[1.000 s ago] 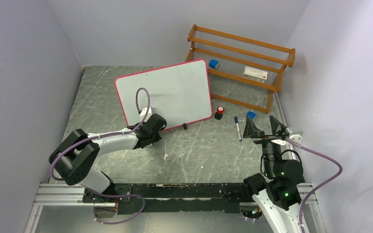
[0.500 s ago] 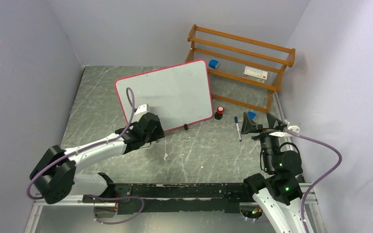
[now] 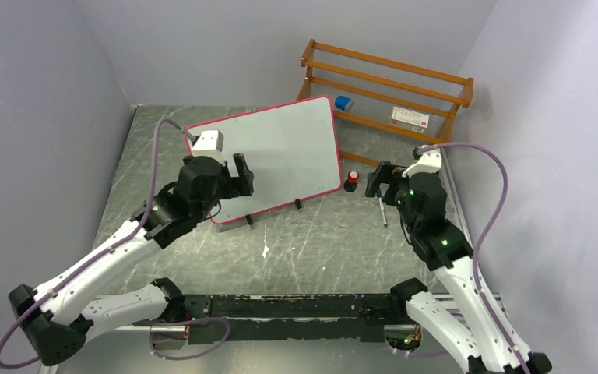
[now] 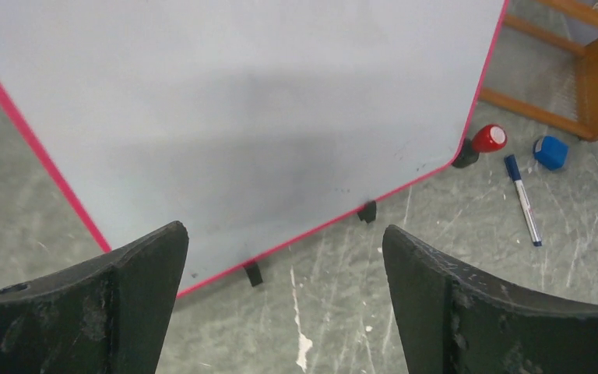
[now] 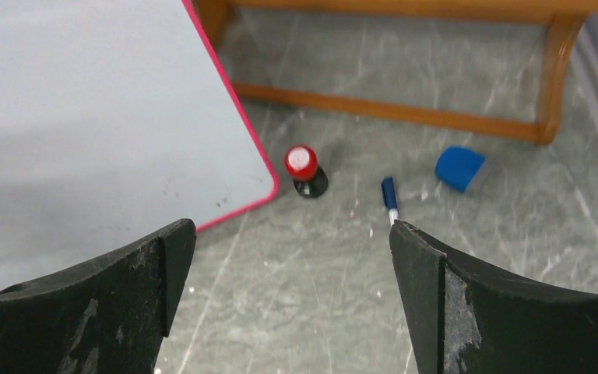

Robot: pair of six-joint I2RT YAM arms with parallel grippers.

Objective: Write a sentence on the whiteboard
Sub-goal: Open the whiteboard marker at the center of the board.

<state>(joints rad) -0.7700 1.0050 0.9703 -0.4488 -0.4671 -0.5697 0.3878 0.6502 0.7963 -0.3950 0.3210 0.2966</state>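
Counter: grey-green stone-look top, heavily scratched, white scuffs. Pale lilac walls on 3 sides; black rail along near edge.
Whiteboard: mid-counter toward back-left, on small black feet, pink-red frame, faint grey smudges on face.
Wooden rack: back-right, by wall.
Red-capped item, pen, blue block: on counter betw. whiteboard's right corner & rack.
L gripper: over whiteboard's lower edge, jaws wide apart, nothing held.
R gripper: above pen area, jaws spread, nothing held.
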